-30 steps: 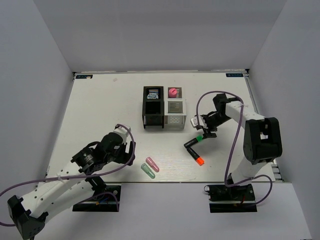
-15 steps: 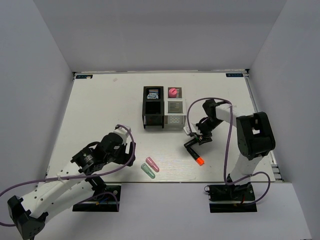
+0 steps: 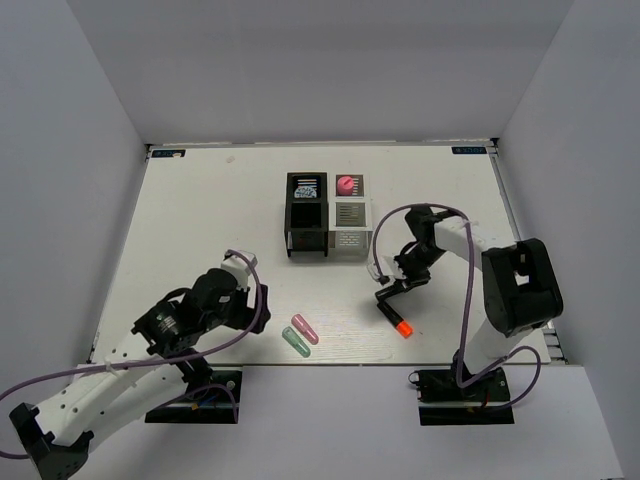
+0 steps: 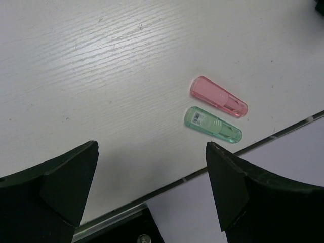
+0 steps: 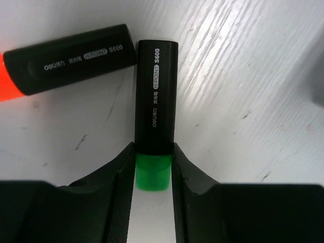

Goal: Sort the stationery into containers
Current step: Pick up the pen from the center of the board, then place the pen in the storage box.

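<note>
In the right wrist view a black marker with a green cap lies on the table. My right gripper is shut on it, both fingers pressing its cap end. The orange-capped marker lies just beside it, also visible from above, where my right gripper hides the green one. My left gripper hangs open over bare table near the front edge, with the pink capsule and the green capsule ahead of it. The black container and the white container stand side by side at mid-table.
A pink item sits in the white container, and a blue-and-white item in the black one. The two capsules lie close to the table's front edge. Grey walls enclose the table on three sides.
My right gripper came down over the green-capped marker and its jaws closed on it. The left arm shifted slightly, its gripper still open.
</note>
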You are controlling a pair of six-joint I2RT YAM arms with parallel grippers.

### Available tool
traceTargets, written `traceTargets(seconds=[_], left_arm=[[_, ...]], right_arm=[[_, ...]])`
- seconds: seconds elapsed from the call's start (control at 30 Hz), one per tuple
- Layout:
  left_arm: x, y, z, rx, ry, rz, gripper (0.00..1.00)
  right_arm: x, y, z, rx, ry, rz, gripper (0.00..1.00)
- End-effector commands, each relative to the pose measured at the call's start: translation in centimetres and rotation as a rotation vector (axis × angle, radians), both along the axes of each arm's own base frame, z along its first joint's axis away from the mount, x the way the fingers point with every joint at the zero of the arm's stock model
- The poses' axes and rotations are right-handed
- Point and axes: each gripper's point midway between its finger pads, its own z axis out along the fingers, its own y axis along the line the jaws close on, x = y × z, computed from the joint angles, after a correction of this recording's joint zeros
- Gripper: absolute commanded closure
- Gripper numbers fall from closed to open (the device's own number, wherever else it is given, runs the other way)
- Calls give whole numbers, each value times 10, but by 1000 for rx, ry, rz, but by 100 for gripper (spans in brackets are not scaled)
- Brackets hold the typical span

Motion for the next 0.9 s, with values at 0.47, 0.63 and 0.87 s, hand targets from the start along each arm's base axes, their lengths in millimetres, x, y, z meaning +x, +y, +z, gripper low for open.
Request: traceTargets(seconds=[0.47,0.63,0.87], left_arm=[[-11,13,0,-16,-17,14,2],[-14,16,-2,-14,-7,18,2],[-17,19,-3,-51,-35,23,2]], right_arm=[[112,91,213,-163,-822,22,100],[142,150,239,-194,-1034,43,100],[153,201,251,-269,-1143,124,100]])
